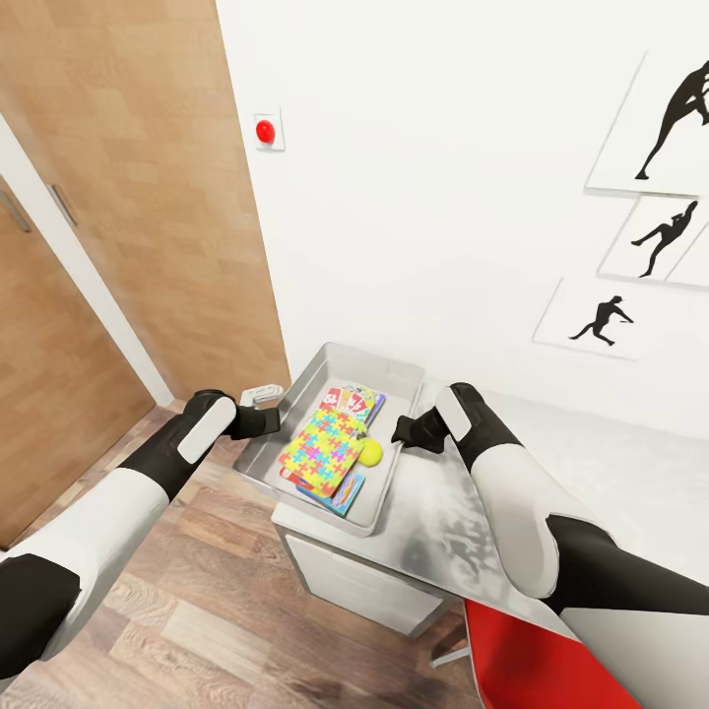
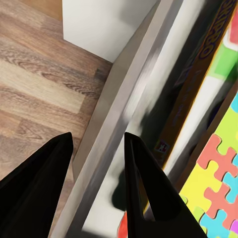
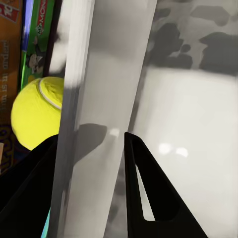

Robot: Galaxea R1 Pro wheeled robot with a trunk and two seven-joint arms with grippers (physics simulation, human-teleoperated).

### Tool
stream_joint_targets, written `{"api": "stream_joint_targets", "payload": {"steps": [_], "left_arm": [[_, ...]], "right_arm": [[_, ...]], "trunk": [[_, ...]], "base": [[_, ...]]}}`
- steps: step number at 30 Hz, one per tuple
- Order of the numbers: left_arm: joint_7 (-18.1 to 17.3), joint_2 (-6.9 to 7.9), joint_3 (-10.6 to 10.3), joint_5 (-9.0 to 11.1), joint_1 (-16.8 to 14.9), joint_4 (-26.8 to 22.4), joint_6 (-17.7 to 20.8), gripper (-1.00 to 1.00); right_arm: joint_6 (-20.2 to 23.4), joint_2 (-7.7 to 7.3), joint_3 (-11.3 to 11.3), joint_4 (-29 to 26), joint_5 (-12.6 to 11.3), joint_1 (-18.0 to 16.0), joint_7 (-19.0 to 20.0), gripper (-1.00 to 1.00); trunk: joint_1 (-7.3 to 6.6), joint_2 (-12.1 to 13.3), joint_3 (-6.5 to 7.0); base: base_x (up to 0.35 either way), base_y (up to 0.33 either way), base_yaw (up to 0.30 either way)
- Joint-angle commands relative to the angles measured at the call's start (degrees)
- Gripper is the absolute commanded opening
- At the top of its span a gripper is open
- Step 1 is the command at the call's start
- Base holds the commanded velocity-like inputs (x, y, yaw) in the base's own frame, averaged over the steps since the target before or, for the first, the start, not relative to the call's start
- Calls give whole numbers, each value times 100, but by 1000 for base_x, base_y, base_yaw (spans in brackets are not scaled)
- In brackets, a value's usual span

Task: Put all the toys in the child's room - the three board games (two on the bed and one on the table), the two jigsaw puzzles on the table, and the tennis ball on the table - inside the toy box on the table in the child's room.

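Toy box (image 1: 394,369), a shallow grey tray, sits on the tabletop (image 1: 448,532) at its near-left corner, overhanging the edge a bit toward the wood floor (image 1: 217,601). Left gripper (image 1: 268,418) and right gripper (image 1: 402,431) sit at opposite long walls of the box, 1 per side. Judged: a 2-handed hold or steadying of the box, since toys already fill it.

Left wrist view: left gripper (image 2: 94,163) jaws apart, straddling the box wall (image 2: 124,114), not visibly pinching. Right wrist view: right gripper (image 3: 89,158) jaws also apart across the other wall (image 3: 106,99); contact can't be confirmed.

Inside the box: jigsaw puzzle (image 1: 325,448) on top, long axis running along the box length, from near-left toward the far wall. Board games (image 1: 356,402) lie flat beneath, same axis, ends poking out at both ends. Tennis ball (image 1: 370,452) wedged beside the puzzle against the right wall, close to the right gripper; round, no axis. Ball shows just inside the wall (image 3: 37,116).

Judged: loading looks nearly or fully done.
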Motion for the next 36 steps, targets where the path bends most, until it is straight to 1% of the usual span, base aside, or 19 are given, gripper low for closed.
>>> {"api": "stream_joint_targets", "payload": {"steps": [1,9,19,36], "left_arm": [[53,-82,-2,1,-5,2,27,-100],[48,-82,-3,5,2,3,-51,-100],[45,-82,-3,9,4,3,-115,-100],[29,-82,-3,17,4,4,-131,-100]], "right_arm": [[20,9,-14,45,65,4,-57,-100],[-4,9,-11,42,65,18,-56,-100],[-8,9,-10,37,65,21,-54,-100],[-1,9,-12,27,65,21,-52,-100]], "trunk": [[53,-8,-13],[53,-8,-13],[53,-8,-13],[53,-8,-13]], "base": [[3,-7,0],[-15,-8,0],[-110,-77,0],[-11,-8,0]]}}
